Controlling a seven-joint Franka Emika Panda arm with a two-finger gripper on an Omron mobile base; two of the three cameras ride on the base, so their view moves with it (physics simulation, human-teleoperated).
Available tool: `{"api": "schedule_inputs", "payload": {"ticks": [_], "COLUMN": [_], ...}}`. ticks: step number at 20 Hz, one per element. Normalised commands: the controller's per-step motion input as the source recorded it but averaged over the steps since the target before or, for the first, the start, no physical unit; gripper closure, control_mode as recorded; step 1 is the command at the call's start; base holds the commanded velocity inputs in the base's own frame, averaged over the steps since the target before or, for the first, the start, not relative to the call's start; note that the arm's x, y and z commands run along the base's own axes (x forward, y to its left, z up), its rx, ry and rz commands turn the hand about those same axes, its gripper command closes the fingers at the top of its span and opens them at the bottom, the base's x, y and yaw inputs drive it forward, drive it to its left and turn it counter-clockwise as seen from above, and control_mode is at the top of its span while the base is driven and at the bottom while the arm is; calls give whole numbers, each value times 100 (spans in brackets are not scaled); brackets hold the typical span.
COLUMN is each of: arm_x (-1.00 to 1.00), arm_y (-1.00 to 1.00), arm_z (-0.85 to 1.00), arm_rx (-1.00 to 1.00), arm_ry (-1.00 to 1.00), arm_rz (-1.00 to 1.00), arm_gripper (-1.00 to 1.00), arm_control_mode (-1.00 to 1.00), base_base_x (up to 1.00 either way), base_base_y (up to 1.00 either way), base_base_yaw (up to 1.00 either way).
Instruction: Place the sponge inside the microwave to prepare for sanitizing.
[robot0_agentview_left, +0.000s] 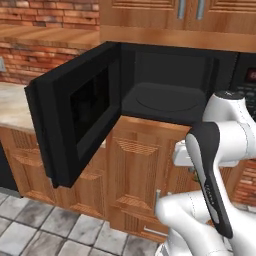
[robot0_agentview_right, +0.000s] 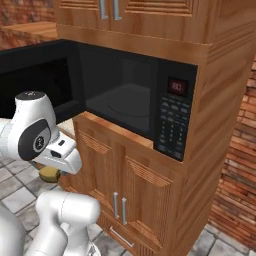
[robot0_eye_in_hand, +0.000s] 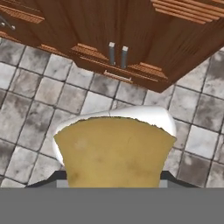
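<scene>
The sponge (robot0_eye_in_hand: 114, 151) sits pinched in the jaws of the gripper (robot0_agentview_right: 50, 172), low beside the robot and well below the microwave (robot0_agentview_left: 170, 75); in the hand view it covers the lower middle of the picture with the tiled floor (robot0_eye_in_hand: 39, 100) and the lower cabinet doors (robot0_eye_in_hand: 118, 30) beyond it, so the hand points downward and away from the oven. In the right base view a yellow corner of it peeks out under the white wrist.

The microwave door (robot0_agentview_left: 75, 125) stands swung wide to the left, and the cavity with its round turntable (robot0_agentview_left: 167, 100) is bare and open.

The main risk is judged to be the lift: the sponge must rise from cabinet height to the cavity mouth, and the arm's elbow, still back from the cabinet front (robot0_agentview_left: 135, 165), could strike the wooden edge under the oven or the open door on the left. A soft block held by its sides may also squash and slip if the wrist turns fast. Entering too low would catch the sponge on the cavity sill and pull it loose onto the floor. Releasing too near the front edge could leave it where the door would jam against it
</scene>
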Motion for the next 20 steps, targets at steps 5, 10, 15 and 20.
{"api": "schedule_inputs", "payload": {"ticks": [5, 10, 15, 20], "arm_x": [0, 0, 0, 0], "arm_y": [0, 0, 0, 0], "arm_z": [0, 0, 0, 0], "arm_rx": [0, 0, 0, 0], "arm_ry": [0, 0, 0, 0], "arm_rz": [0, 0, 0, 0], "arm_gripper": [100, 100, 100, 100], "arm_control_mode": [100, 100, 100, 100], "base_base_x": [30, 70, 51, 23], "base_base_y": [-10, -9, -6, 1], "base_base_yaw": [0, 1, 1, 1]}}
